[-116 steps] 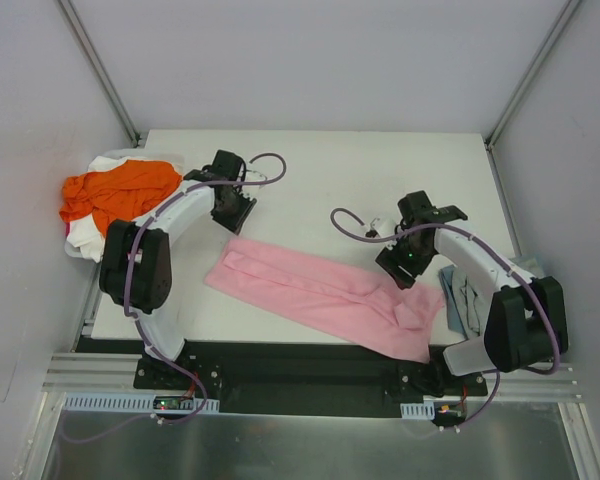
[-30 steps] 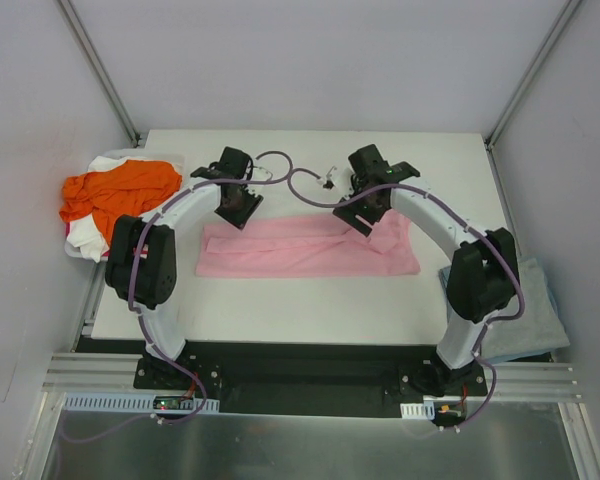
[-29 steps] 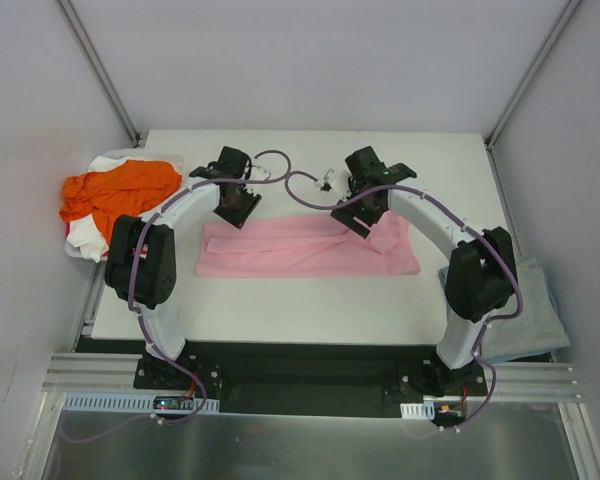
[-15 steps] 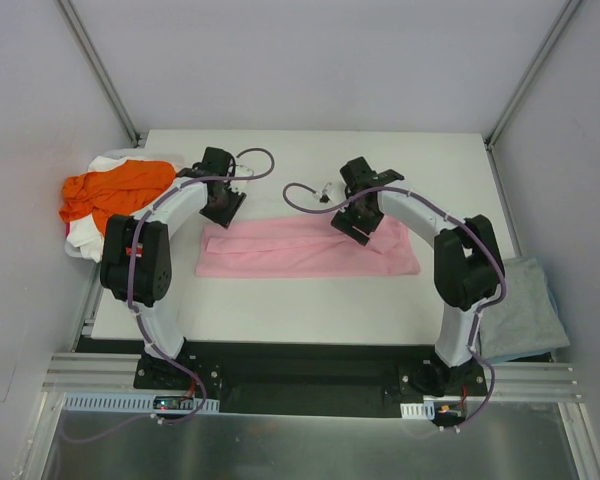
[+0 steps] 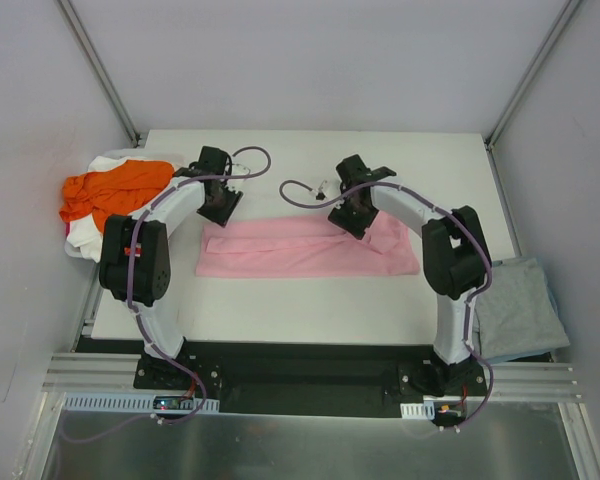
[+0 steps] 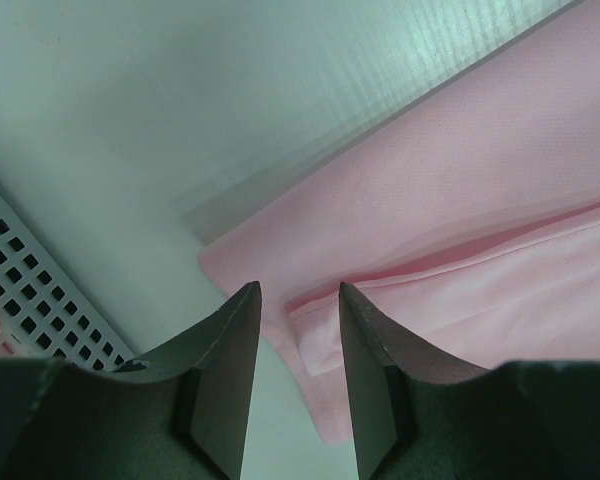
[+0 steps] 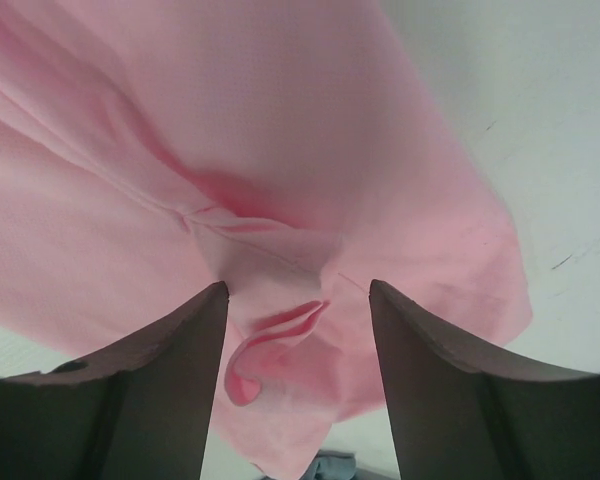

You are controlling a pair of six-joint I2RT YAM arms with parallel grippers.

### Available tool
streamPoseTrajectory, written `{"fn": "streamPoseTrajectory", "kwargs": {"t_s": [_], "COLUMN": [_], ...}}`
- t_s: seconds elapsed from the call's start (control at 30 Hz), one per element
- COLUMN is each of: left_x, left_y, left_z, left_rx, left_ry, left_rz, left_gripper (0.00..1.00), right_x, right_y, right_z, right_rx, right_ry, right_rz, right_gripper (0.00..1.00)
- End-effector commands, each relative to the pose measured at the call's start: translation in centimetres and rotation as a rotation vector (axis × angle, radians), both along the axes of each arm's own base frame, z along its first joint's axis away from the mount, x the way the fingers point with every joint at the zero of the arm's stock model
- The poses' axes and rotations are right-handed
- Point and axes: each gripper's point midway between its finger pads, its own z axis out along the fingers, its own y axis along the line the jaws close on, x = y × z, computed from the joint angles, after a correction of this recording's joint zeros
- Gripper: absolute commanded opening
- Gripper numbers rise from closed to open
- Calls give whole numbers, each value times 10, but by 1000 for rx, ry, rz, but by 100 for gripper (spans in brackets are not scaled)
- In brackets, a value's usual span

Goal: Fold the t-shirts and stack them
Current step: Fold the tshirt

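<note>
**A:** From above, where do the shirts lie?

**B:** The light pink cotton t-shirt [image 5: 300, 250] stretches as a long folded strip across the white surface [image 5: 310, 300]. The orange t-shirt [image 5: 115, 185] is heaped at the far left, and the grey-blue t-shirt [image 5: 520, 315] lies off the right edge.

**A:** And the left wrist view?

**B:** The left pincer [image 6: 298, 300] stands narrowly open over the strip's corner, with nothing pinched.

**A:** The right wrist?

**B:** The right pincer [image 7: 298, 290] is open wide, its fingers straddling a pucker of pink cloth.
</note>
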Motion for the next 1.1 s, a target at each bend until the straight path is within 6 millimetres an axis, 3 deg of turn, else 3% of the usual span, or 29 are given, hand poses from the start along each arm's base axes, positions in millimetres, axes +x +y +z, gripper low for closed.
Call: {"fn": "streamPoseTrajectory", "kwargs": {"t_s": [0.0, 0.4, 0.77, 1.07], "left_x": [5, 3, 1, 5], "left_y": [6, 8, 9, 9], "left_z": [7, 6, 6, 7], "left_rx": [-3, 7, 7, 3], "left_ry": [-27, -24, -21, -28], "left_rz": [18, 22, 26, 32], "left_gripper": [37, 36, 36, 35], "right_x": [22, 23, 12, 1], "right_y": [5, 0, -4, 3], "right_z": [16, 16, 31, 19], "right_rx": [49, 77, 95, 116], "right_ry": [-52, -40, -53, -12], "right_rz": [-2, -19, -31, -10], "right_gripper": [62, 57, 57, 56]}}
